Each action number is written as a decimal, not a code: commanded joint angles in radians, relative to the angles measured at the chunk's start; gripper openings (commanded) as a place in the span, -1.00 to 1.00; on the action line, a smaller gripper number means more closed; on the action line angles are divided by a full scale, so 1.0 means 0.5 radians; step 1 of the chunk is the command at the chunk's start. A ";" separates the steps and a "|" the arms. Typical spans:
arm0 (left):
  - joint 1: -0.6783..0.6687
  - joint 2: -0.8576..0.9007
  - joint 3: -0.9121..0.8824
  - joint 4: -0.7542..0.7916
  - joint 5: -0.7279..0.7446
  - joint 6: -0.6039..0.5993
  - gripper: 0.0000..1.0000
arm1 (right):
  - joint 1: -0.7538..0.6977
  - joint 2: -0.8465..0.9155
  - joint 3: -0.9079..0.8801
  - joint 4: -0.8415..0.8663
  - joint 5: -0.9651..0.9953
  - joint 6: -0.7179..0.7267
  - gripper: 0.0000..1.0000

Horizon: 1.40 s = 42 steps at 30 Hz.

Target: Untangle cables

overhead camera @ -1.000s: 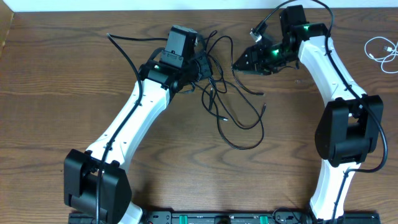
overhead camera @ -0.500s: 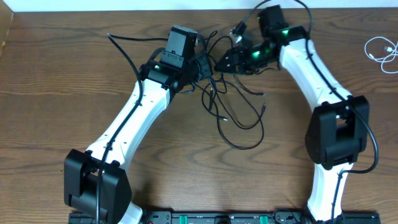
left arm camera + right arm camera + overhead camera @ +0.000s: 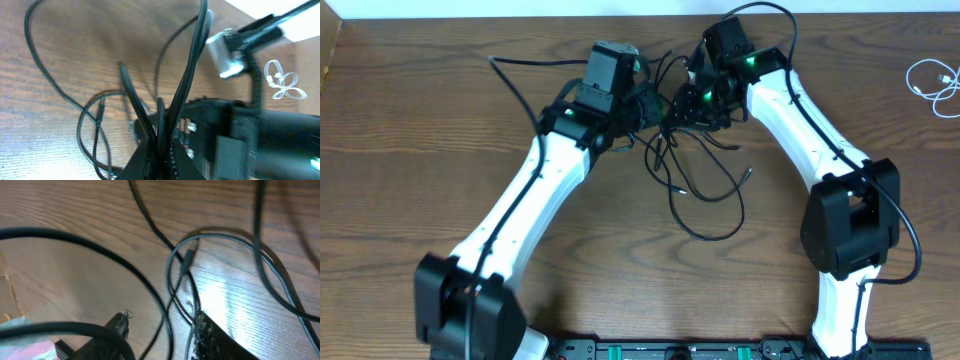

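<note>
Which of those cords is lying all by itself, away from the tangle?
The thin white cord, loosely coiled at the right edge of the overhead view. The thin black cords are all looped together in one heap.

Several thin black cables (image 3: 685,150) lie tangled on the worktop (image 3: 410,150), near its far edge and about mid-width. The tangle is densest at the far end, where strands cross and bunch together. Nearer, looser loops spread over the wood, the largest a wide open curve. A few free tails end in small plugs, one of them pointing right. In the left wrist view a handful of strands rise off the wood and converge, pinched in the left hand (image 3: 160,150). One white cable (image 3: 932,82) lies well apart at the right edge, coiled in small loose loops.
</note>
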 commanded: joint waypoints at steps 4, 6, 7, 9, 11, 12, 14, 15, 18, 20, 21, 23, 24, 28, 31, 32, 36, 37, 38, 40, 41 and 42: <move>0.117 -0.444 0.060 0.048 -0.062 0.005 -0.85 | -0.080 0.034 -0.196 0.024 0.340 0.030 -0.42; 0.122 -0.492 0.060 0.047 -0.056 0.005 -0.85 | -0.080 0.034 -0.239 0.051 0.333 0.020 -0.43; 0.122 -0.516 0.060 0.047 -0.056 0.005 -0.85 | -0.079 0.034 -0.266 0.076 0.317 0.011 -0.45; 0.122 -0.546 0.060 0.047 -0.056 0.005 -0.85 | -0.079 0.034 -0.291 0.106 0.260 -0.029 -0.48; 0.122 -0.564 0.060 0.049 -0.031 0.005 -0.85 | -0.079 0.034 -0.297 0.120 0.237 -0.034 -0.49; 0.122 -0.570 0.060 0.049 -0.027 0.005 -0.85 | -0.079 0.034 -0.297 0.129 0.231 -0.051 -0.50; 0.124 -0.572 0.060 0.052 -0.008 0.004 -0.85 | -0.082 0.034 -0.297 0.141 0.221 -0.088 -0.50; 0.131 -0.573 0.060 0.065 0.014 0.003 -0.85 | -0.082 0.034 -0.297 0.141 0.222 -0.093 -0.50; 0.192 -0.587 0.061 0.190 0.121 -0.005 -0.85 | -0.090 0.034 -0.297 0.130 0.238 -0.122 -0.49; 0.259 -0.617 0.069 0.291 0.183 -0.028 -0.85 | -0.101 0.034 -0.298 0.121 0.260 -0.122 -0.49; 0.286 -0.631 0.076 0.323 0.206 -0.034 -0.85 | -0.107 0.034 -0.300 0.118 0.281 -0.121 -0.49; 0.361 -0.675 0.105 0.381 0.238 -0.033 -0.85 | -0.120 0.034 -0.311 0.118 0.325 -0.121 -0.48; 0.392 -0.697 0.120 0.388 0.240 -0.033 -0.85 | -0.129 0.034 -0.318 0.120 0.341 -0.121 -0.48; 0.547 -0.807 0.199 0.385 0.244 -0.031 -0.85 | -0.175 0.034 -0.373 0.143 0.350 -0.121 -0.48; 0.629 -0.870 0.259 0.376 0.246 -0.022 -0.85 | -0.218 0.034 -0.430 0.166 0.349 -0.121 -0.48; 0.655 -0.893 0.278 0.376 0.245 -0.021 -0.85 | -0.230 0.034 -0.448 0.174 0.349 -0.121 -0.48; 0.748 -0.957 0.367 0.375 0.244 -0.008 -0.85 | -0.293 0.034 -0.532 0.204 0.349 -0.120 -0.49; 0.773 -0.965 0.394 0.372 0.244 -0.008 -0.85 | -0.309 0.034 -0.551 0.212 0.349 -0.120 -0.49; 0.797 -0.973 0.422 0.369 0.245 0.000 -0.85 | -0.325 0.034 -0.568 0.218 0.349 -0.120 -0.49; 0.834 -0.983 0.465 0.365 0.244 0.030 -0.85 | -0.354 0.034 -0.587 0.223 0.349 -0.121 -0.49; 0.851 -0.986 0.487 0.356 0.243 0.037 -0.85 | -0.369 0.034 -0.594 0.223 0.348 -0.121 -0.49; 0.867 -0.986 0.511 0.348 0.244 0.045 -0.85 | -0.386 0.034 -0.596 0.221 0.349 -0.121 -0.49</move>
